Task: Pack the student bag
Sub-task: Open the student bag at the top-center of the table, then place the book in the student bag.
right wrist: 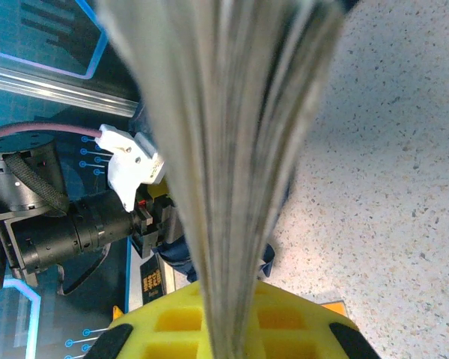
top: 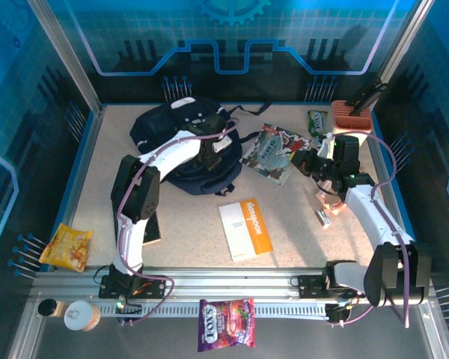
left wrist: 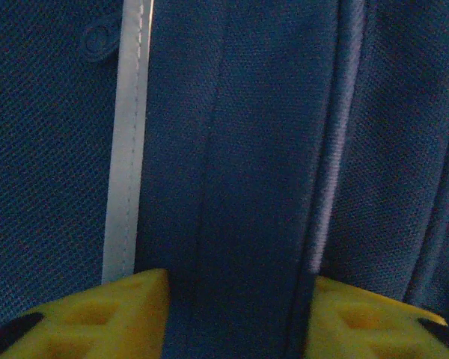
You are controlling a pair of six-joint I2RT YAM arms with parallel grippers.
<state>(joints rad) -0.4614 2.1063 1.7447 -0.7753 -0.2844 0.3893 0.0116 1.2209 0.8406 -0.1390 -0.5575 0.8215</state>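
Observation:
The student bag (top: 176, 138), dark navy with pale patches, lies at the back left of the table. My left gripper (top: 212, 152) is down on its right side. In the left wrist view a raised fold of the bag's navy fabric (left wrist: 239, 187) fills the gap between the yellow fingers (left wrist: 97, 314), next to a white stripe (left wrist: 127, 149); the left gripper (left wrist: 236, 307) is closing on that fold. My right gripper (top: 312, 161) is shut on a book with a green illustrated cover (top: 272, 153), held just right of the bag. Its page edges (right wrist: 224, 112) run up from the right gripper (right wrist: 224, 321).
An orange notebook (top: 245, 229) lies mid-table. A yellow snack bag (top: 66, 247) sits at the front left and a purple one (top: 225, 335) on the front rail. An orange pen holder (top: 351, 114) and a green packet (top: 317, 120) stand back right. A dark booklet (top: 151, 228) lies by the left arm.

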